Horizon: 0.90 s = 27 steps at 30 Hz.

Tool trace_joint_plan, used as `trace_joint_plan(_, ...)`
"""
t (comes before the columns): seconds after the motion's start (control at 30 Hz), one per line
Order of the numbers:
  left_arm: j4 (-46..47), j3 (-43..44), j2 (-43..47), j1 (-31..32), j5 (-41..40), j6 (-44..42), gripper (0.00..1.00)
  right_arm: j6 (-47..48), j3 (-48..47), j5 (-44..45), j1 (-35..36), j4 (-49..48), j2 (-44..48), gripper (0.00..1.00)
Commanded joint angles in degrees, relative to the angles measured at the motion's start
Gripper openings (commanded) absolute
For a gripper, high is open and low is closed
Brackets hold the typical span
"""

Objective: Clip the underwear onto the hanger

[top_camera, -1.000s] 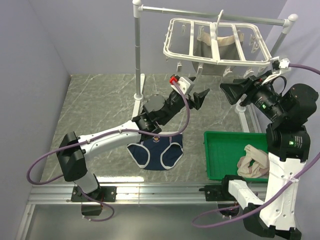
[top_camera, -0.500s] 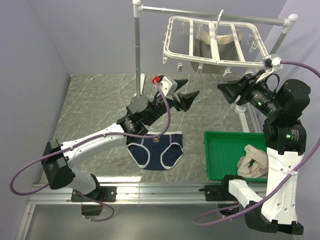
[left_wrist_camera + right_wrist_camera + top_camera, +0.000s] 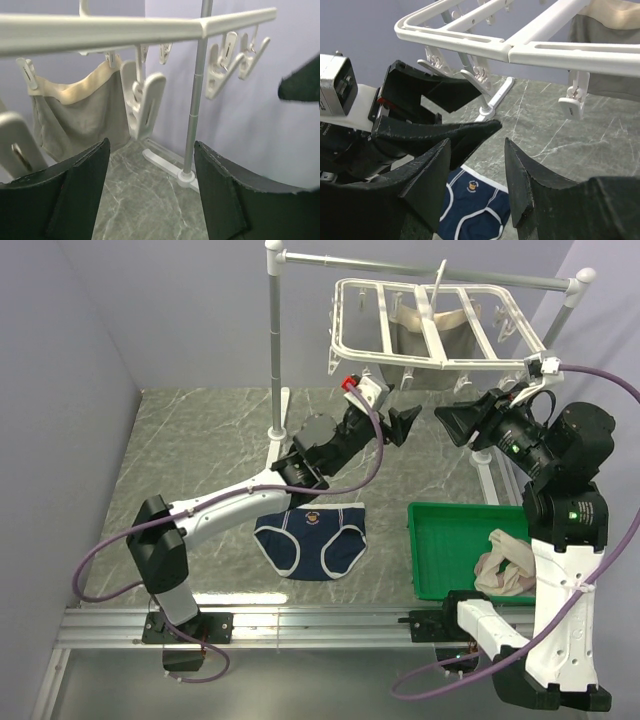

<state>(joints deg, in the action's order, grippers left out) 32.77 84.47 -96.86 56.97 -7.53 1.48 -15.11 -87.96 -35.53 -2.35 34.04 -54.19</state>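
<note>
the navy underwear (image 3: 300, 545) lies flat on the grey marbled tabletop (image 3: 200, 440), beneath the left arm and well apart from the hanger (image 3: 432, 335), which hangs from the pole stand (image 3: 275, 360) at the back. the left gripper (image 3: 403, 424) and right gripper (image 3: 447, 421) hover just under the hanger's near edge, tips facing each other. both have their jaws apart and empty. an olive-grey garment (image 3: 75, 120) hangs clipped to the frame.
</note>
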Motion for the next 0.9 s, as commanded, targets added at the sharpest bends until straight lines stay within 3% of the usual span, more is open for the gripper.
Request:
trace_joint_plan(0.0,3.8,5.8,-1.5,0.0,-1.9,-0.8,0.73,-0.3,1.0,2.9,1.0,-3.2,1.1,0.54)
trace_joint_plan(0.13,3.9,10.2,-3.9,-0.1,-1.0,-0.3,0.71,-0.5,1.5,6.3,1.5,-3.5,1.4,0.53)
trace_joint_plan(0.2,3.4,12.2,-5.0,-0.1,0.2,-0.4,0.63,-0.8,1.2,6.6,1.6,-3.6,1.2,0.53)
trace_joint_plan(0.3,2.2,12.9,-5.1,-0.4,1.5,-0.2,0.44,-1.3,1.2,6.3,1.6,-4.2,1.2,0.52)
trace_joint_plan(0.33,1.9,12.3,-4.8,-0.5,2.5,-0.2,0.30,-1.2,1.1,6.1,1.6,-4.2,1.1,0.52)
trace_joint_plan(0.43,0.5,10.5,-3.0,-1.2,5.1,0.5,0.14,-1.3,1.1,4.6,1.6,-5.2,1.1,0.51)
trace_joint_plan(0.7,-1.5,6.9,1.4,-5.1,15.3,4.6,0.11,-2.3,1.7,-1.4,1.9,-9.2,-0.8,0.43)
trace_joint_plan(0.87,-1.9,6.2,1.9,-5.9,19.8,6.3,0.13,-1.8,0.7,0.7,5.3,-10.3,-3.0,0.41)
